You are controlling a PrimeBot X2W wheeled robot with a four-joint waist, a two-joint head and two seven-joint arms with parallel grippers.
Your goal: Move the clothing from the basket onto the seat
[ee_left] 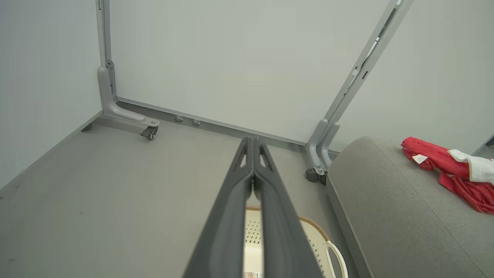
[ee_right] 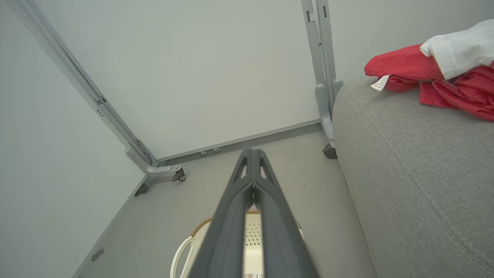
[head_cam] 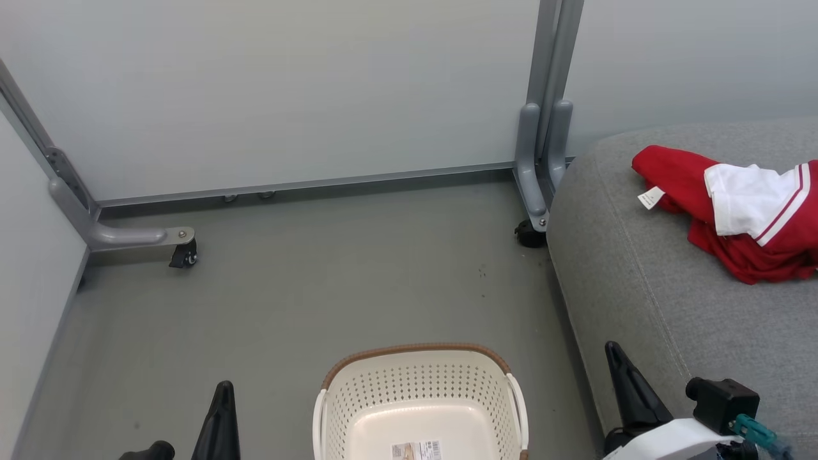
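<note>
- Left gripper [head_cam: 223, 391]: fingers pressed together, gripping nothing, over the floor [head_cam: 287, 306].
- Basket [head_cam: 415, 349]: on the floor between both grippers.
- Right gripper [head_cam: 615, 355]: fingers pinched together, empty, beside the seat [head_cam: 639, 287].
- Clothing [head_cam: 735, 211]: heaped on the seat, far right.

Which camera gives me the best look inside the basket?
Head view: the basket sits open below, its floor bare except a sticker. In both wrist views, shut fingers cover most of it, leaving slivers of its rim and wall.
</note>
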